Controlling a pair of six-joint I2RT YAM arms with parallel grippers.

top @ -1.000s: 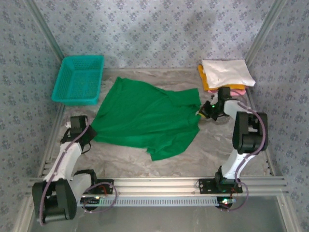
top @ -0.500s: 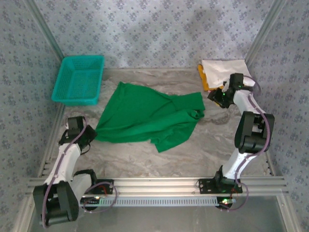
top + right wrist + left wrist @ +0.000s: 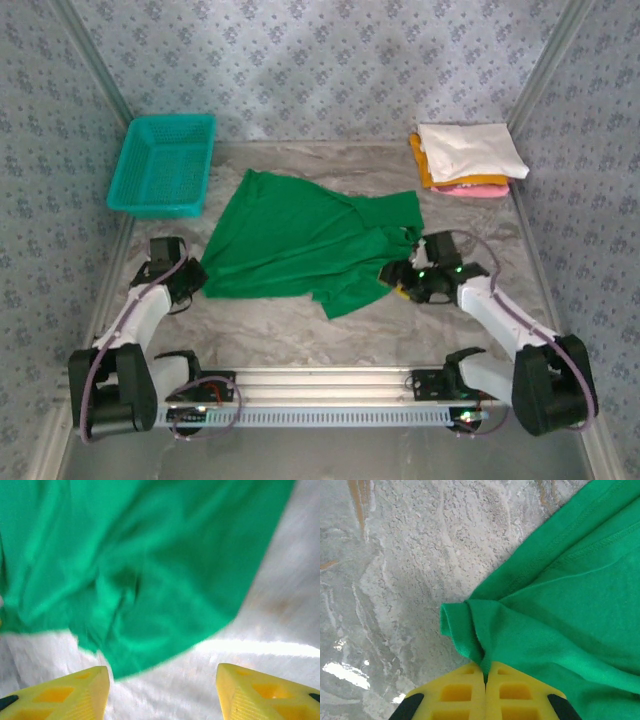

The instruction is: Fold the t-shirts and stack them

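T-shirt (image 3: pixel 300 238) lies crumpled, long axis running left-right.

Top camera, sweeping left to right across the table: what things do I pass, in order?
teal basket → green t-shirt → stack of folded t-shirts

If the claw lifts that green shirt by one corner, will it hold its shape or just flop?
Probably flop: the green shirt lies rumpled, with soft creases and a folded-over edge. It would likely drag and bunch if pulled, since the corner pinched in the left claw is rolled up. It looks thin, so likely light.
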